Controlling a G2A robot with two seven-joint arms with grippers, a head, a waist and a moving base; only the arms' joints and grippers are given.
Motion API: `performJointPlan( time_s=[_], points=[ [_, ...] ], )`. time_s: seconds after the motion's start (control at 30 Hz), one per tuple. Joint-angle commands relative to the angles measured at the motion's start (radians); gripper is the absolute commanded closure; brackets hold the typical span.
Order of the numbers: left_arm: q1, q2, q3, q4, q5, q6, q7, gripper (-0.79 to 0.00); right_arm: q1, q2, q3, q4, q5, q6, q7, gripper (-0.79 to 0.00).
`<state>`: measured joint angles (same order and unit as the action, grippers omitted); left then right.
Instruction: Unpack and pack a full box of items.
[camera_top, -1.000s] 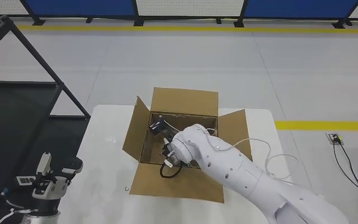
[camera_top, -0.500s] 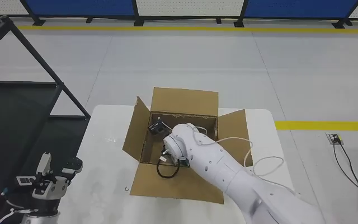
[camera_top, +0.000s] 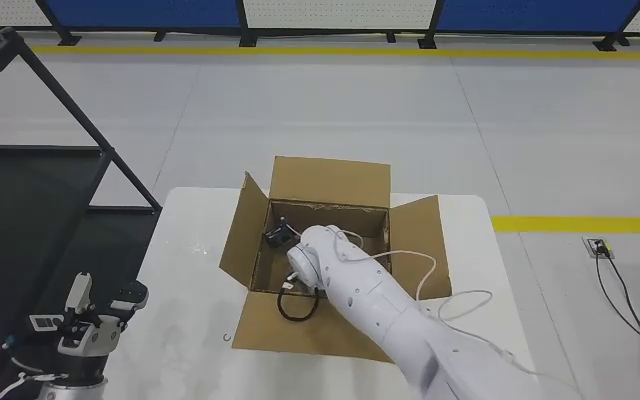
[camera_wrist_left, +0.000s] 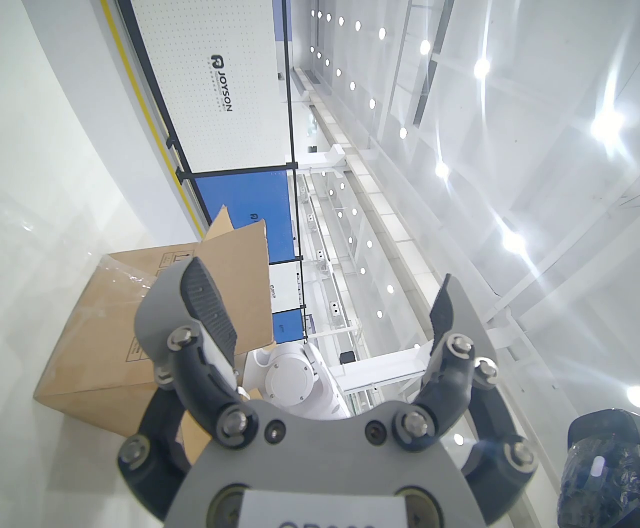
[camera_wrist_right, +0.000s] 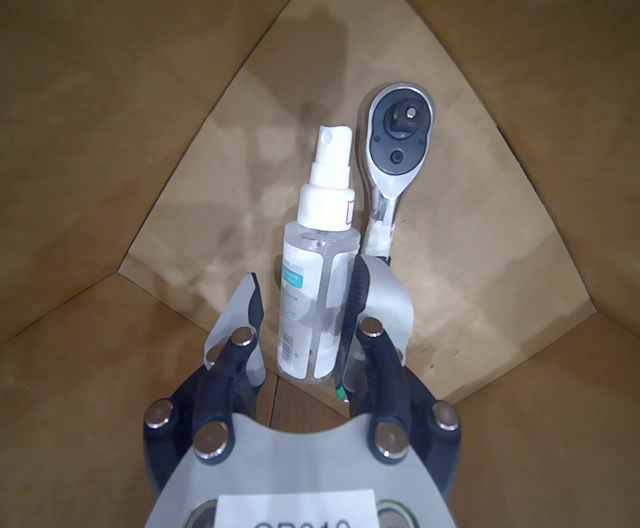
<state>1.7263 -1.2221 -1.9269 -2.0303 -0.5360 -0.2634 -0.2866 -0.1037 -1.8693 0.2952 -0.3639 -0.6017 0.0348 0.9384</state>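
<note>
Cardboard box (camera_top: 330, 182) sits on the white table (camera_top: 190, 290) with all four flaps folded outward, and the right arm (camera_top: 345, 275) bends down into its opening from the robot's side. Inside, the right gripper (camera_wrist_right: 306, 279) hangs over a clear spray bottle (camera_wrist_right: 320, 250) with a white pump head. The bottle lies flat on the box's floor, nozzle pointing away from the wrist. The fingers (camera_wrist_right: 361, 285) stand partly spread, one on each side of the bottle's body. One pad sits against the bottle's side or very nearly so, while a narrow gap shows between the other finger and the plastic, so the bottle is straddled rather than pinched. A chrome ratchet wrench (camera_wrist_right: 400, 135) lies just beside the bottle and parallel to it, its round head past the nozzle and its handle running under the nearer finger. Whether the two things touch cannot be told. Brown walls of the box rise on every side of them.

The left gripper (camera_top: 105, 293) hangs beyond the table's left edge, well apart from the box, pointing upward. Its fingers (camera_wrist_left: 207, 300) are spread wide with nothing between them, the dark ribbed pads facing each other across open air, and the box's outer wall and one raised flap show off to one side
</note>
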Motion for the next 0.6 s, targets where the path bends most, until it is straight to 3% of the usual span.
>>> performJointPlan(
  time_s=[0.0,0.33,0.57],
  points=[
    [0.0,0.0,0.0,0.0,0.0,0.0,0.0,-0.785,0.002,-0.009,0.003,0.017,0.001,-0.008,0.001,-0.292],
    [0.0,0.0,0.0,0.0,0.0,0.0,0.0,-0.785,0.01,-0.052,0.012,0.09,-0.017,-0.029,0.019,-0.32],
    [0.0,0.0,0.0,0.0,0.0,0.0,0.0,-0.785,0.012,-0.071,0.025,0.141,-0.021,-0.029,0.014,-0.292]
  ],
)
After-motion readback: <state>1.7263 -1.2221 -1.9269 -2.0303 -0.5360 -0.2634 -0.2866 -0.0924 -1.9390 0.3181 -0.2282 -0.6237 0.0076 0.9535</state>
